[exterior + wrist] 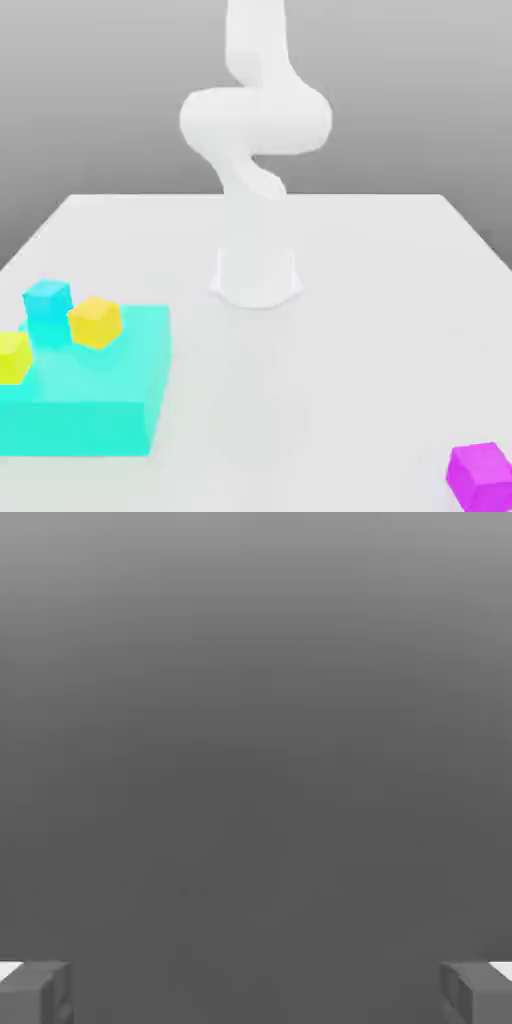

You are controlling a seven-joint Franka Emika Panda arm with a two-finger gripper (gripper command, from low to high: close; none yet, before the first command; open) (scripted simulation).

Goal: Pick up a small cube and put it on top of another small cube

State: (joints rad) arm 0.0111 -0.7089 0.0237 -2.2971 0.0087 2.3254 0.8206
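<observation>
Magenta is the plain cube (481, 478), alone on the white desk (330, 400) near the exterior view's right corner. The hand (256, 994) is spread and empty; a slanted approach could push the turned cube away.

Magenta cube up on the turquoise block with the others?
No, the magenta cube sits on the table, at the exterior view's right, well apart from the turquoise block.

Magenta cube (481, 477), turquoise block (85, 425), white arm (257, 120)
</observation>
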